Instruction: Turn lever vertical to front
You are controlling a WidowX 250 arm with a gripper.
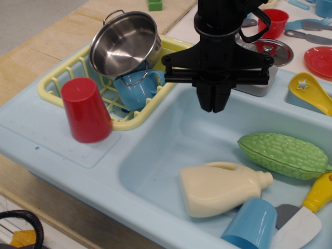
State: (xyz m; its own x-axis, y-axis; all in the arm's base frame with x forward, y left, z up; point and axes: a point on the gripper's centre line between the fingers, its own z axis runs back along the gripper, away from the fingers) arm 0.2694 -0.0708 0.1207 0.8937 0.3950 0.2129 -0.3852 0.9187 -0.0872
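Hanging above the blue sink (155, 171), the black hand (213, 106) points its fingers down, pressed together and gripping nothing. Behind it only a corner of the grey tap base (255, 88) shows at the sink's back rim. The lever itself is hidden by the arm.

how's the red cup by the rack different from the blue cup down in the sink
The red cup stands upside down on the light blue drainboard, just outside the yellow rack; the blue cup lies tipped in the sink basin, partly cut off by the frame edge. The red cup touches nothing else that I can see, while the blue one rests against the cream bottle. Both are plain, handleless plastic tumblers of similar shape.
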